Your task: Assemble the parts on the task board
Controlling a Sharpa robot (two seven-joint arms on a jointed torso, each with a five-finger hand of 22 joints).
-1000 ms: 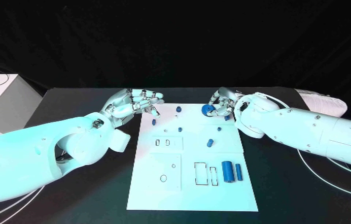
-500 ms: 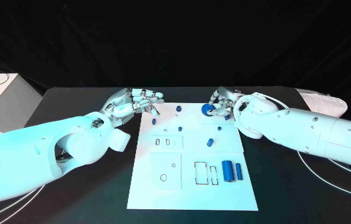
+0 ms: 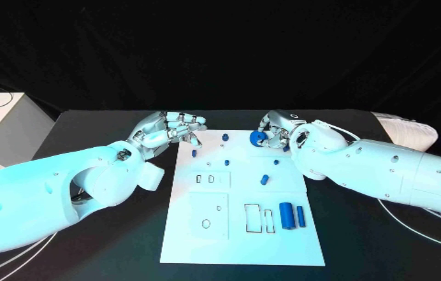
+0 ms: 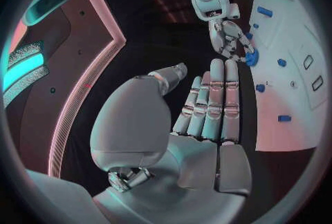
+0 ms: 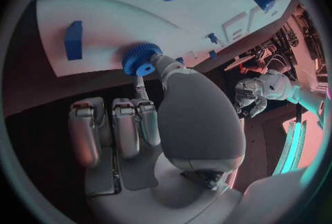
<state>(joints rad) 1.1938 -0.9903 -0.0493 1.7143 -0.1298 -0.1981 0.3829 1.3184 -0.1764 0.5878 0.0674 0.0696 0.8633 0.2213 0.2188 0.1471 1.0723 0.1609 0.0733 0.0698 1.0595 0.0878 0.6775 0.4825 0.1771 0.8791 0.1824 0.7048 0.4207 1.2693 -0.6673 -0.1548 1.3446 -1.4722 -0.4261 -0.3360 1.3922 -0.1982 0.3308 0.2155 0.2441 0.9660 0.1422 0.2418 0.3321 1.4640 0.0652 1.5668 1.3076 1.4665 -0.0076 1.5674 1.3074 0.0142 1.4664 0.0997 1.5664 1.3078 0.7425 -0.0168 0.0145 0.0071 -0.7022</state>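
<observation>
Early days: right hand (image 3: 276, 130) pinches a blue gear (image 3: 258, 139) in its fingers over the far edge of the task board (image 3: 241, 243), left hand (image 3: 172, 128) empty with fingers loosely extended beside the board, cylinders (image 3: 286, 215) and small pegs (image 3: 264, 179) loose, outlined slots unfilled.

Head camera looks down on the task board (image 3: 241, 230); both wrist fisheyes share its far edge.

Your right hand (image 3: 276, 130) covers part of blue gear (image 3: 258, 139); contact point hidden from head camera. Task board (image 3: 241, 243) far right corner behind right arm. Small pegs too small to identify.
</observation>
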